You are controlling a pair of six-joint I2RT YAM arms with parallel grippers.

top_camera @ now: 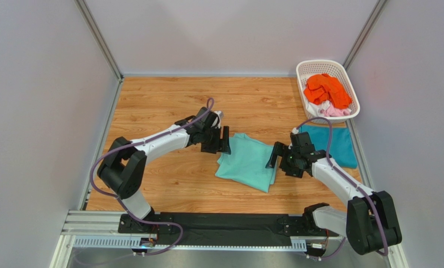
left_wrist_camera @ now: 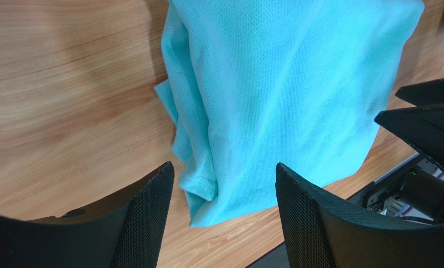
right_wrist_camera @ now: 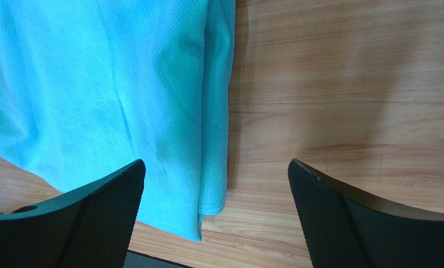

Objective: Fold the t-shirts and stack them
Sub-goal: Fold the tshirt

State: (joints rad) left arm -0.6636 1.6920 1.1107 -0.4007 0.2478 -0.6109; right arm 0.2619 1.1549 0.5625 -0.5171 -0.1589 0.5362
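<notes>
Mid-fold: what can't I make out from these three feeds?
Top view: the right arm covers the left edge of the teal blue t-shirt.
Top view: in the basket, the orange t-shirt buries pink and white cloth; garment count unclear.
Left wrist view: the mint green t-shirt is cut off by the top edge.
Right wrist view: it runs off the top and left edges.

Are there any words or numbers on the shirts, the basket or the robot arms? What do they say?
None: no words, numbers or signs can be read in any view.
The mint green t-shirt, teal blue t-shirt, orange t-shirt and white basket are all plain.
The left arm and right arm show no label clear enough to read.
</notes>
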